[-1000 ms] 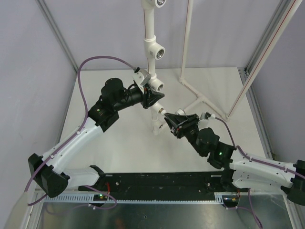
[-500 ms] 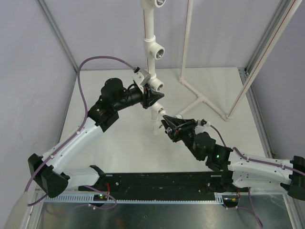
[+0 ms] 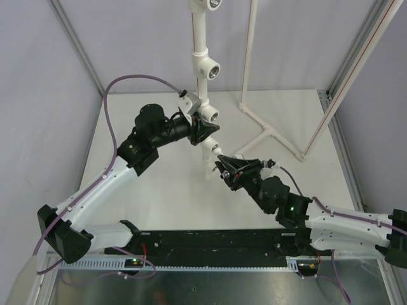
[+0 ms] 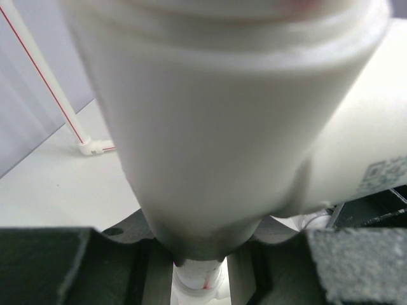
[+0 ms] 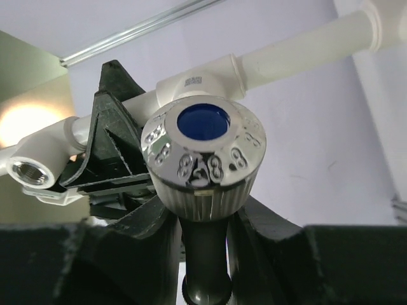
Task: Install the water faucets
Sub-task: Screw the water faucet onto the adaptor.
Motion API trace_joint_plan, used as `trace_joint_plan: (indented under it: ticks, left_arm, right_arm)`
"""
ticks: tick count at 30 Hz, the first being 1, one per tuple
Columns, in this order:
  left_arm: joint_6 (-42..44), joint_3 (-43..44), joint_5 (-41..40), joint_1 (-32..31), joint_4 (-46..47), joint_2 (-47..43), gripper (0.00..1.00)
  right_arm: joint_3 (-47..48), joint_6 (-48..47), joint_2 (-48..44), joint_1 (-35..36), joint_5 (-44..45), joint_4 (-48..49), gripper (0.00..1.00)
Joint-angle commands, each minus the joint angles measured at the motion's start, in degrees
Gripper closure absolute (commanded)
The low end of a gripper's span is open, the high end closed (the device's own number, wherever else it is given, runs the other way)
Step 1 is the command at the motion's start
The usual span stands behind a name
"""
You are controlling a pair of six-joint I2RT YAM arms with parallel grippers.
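A water faucet shows in the right wrist view as a shiny round knob with a blue centre (image 5: 203, 122) on a dark stem. My right gripper (image 5: 205, 236) is shut on that stem. From above, the right gripper (image 3: 224, 164) sits against the lower end of the upright white pipe frame (image 3: 201, 47), and its fingers mostly hide the faucet. My left gripper (image 3: 202, 131) is shut on the pipe just below a tee socket (image 3: 208, 115). In the left wrist view the pipe (image 4: 216, 114) fills the picture between the dark fingers (image 4: 70, 267).
Another tee socket (image 3: 210, 68) sits higher on the pipe. In the right wrist view a threaded socket (image 5: 28, 170) lies at the left. A second thin white pipe stand (image 3: 270, 133) spreads across the back right. Metal cage posts (image 3: 356, 70) flank the table, with a black rail (image 3: 210, 241) along its near edge.
The right arm has hardly moved, only turned a little at the wrist, keeping the faucet close to the lower end of the pipe. The left arm has stayed still on the pipe.
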Motion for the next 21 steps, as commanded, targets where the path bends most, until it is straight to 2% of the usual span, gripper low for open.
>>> trace_joint_plan:
  ticks: [1,7,11,16,18,21]
  left_arm:
    - [-3.66,0.51,6.28,-2.13,-9.65,0.13,1.00]
    - [-3.99,0.64,7.20,-2.13,-9.69,0.39,1.00]
    - [-4.22,0.72,7.14,-2.16,-9.66,0.39,1.00]
    - [-4.58,0.77,6.73,-2.16,-9.73,0.27,1.00]
    - [-4.97,0.98,6.74,-2.22,-9.80,0.41,1.00]
    - [-5.56,1.37,7.34,-2.25,-10.13,0.73,1.00]
  right_arm:
    - [-0.13,-11.01,-3.04,-2.83,-2.41,-5.36,1.00]
    - [6.36,-40.24,-2.63,-9.78,-8.30,-12.07,1.00]
    - [11.67,-57.46,1.31,-10.83,-11.21,-12.75,1.00]
    - [13.66,-81.68,5.89,-5.53,-6.00,-6.97,1.00]
    - [13.67,-94.04,8.21,-2.44,-1.26,-3.21,1.00]
    - [11.64,-118.10,13.05,3.19,5.50,7.88,1.00]
